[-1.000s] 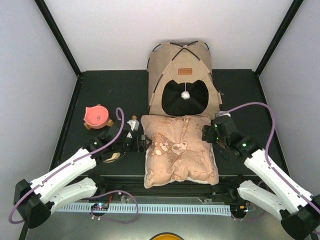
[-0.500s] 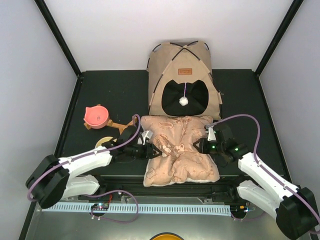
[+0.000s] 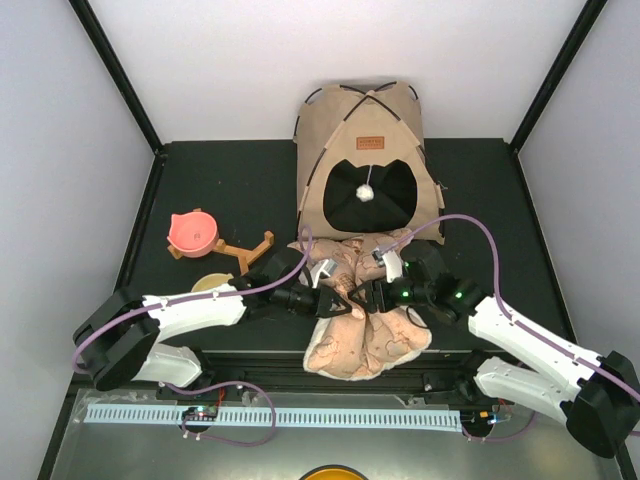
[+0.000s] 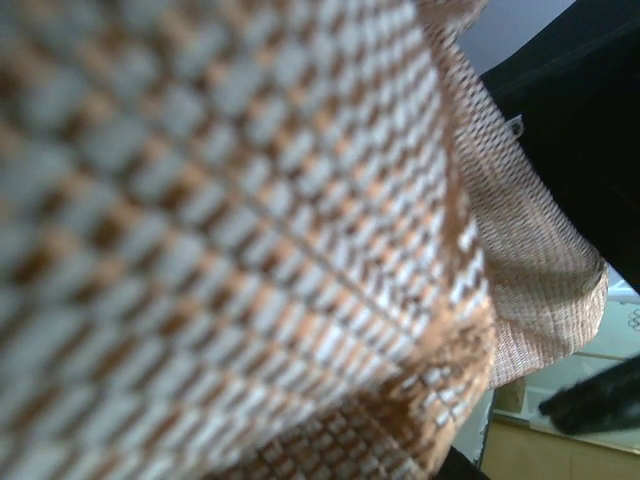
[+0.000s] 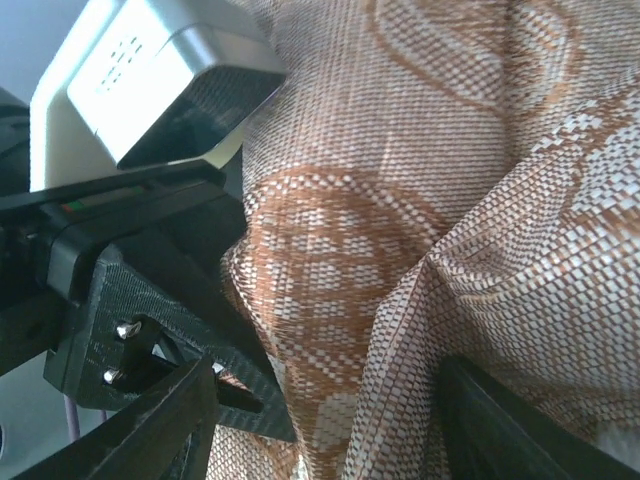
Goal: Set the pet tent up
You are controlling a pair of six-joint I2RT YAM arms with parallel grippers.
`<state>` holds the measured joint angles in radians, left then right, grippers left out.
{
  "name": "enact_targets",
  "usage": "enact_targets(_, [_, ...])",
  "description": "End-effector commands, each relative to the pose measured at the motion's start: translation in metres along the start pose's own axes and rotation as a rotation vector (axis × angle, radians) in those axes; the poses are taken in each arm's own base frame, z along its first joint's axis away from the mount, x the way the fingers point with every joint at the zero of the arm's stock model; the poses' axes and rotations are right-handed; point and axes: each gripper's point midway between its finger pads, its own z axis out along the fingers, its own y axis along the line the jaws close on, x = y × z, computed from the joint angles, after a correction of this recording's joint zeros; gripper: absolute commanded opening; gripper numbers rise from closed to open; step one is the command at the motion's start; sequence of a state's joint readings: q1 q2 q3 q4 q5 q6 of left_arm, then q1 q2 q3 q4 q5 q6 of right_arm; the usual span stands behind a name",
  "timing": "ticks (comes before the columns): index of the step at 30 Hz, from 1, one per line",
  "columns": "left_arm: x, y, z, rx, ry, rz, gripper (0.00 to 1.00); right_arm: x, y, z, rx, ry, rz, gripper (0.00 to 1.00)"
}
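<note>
Tent [image 3: 362, 165]: tan canvas, black poles crossed over the top, standing at back middle of table [image 3: 220, 190], black doorway facing the arms. Brown label [image 3: 371, 140] above doorway; white pompom [image 3: 367, 192] hanging in it.

Cushion [image 3: 372, 340]: just in front of tent, crumpled, bunched up at its middle.

Left gripper [image 3: 334, 303]: in front of tent, left of doorway line, pinched on cushion fabric; weave filling wrist view.

Right gripper [image 3: 367, 297]: in front of tent, tip to tip with left gripper; fingers [image 5: 170, 425] apart astride a cushion fold; clamped or loose, cannot tell.

Bowl [image 3: 193, 232]: pink, left of tent, well apart.

Stand [image 3: 248, 250]: wooden, left-front of tent, nearer it than bowl.

Disc [image 3: 210, 284]: yellow, left-front of tent, partly under left arm.
</note>
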<state>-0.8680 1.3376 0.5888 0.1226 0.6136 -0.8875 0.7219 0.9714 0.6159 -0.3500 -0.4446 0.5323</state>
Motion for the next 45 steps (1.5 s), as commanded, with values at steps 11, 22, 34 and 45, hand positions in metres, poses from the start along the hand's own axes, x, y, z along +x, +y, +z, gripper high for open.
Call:
enact_targets(11, [-0.018,-0.038,0.005,0.13,-0.076,0.1,0.29,0.019,-0.009,0.031,0.099,0.076,-0.029,0.2])
enact_targets(22, [-0.031,-0.045,-0.054,-0.084,-0.176,0.209,0.73,0.0,-0.026,-0.004,0.277,-0.013,-0.119,0.01])
enact_targets(34, [-0.115,-0.033,-0.173,-0.309,-0.498,0.315,0.8,-0.067,-0.015,-0.065,0.331,-0.11,-0.256,0.01])
enact_targets(45, [-0.215,-0.013,-0.182,-0.455,-0.682,0.494,0.8,-0.138,-0.036,-0.06,0.375,-0.137,-0.175,0.01])
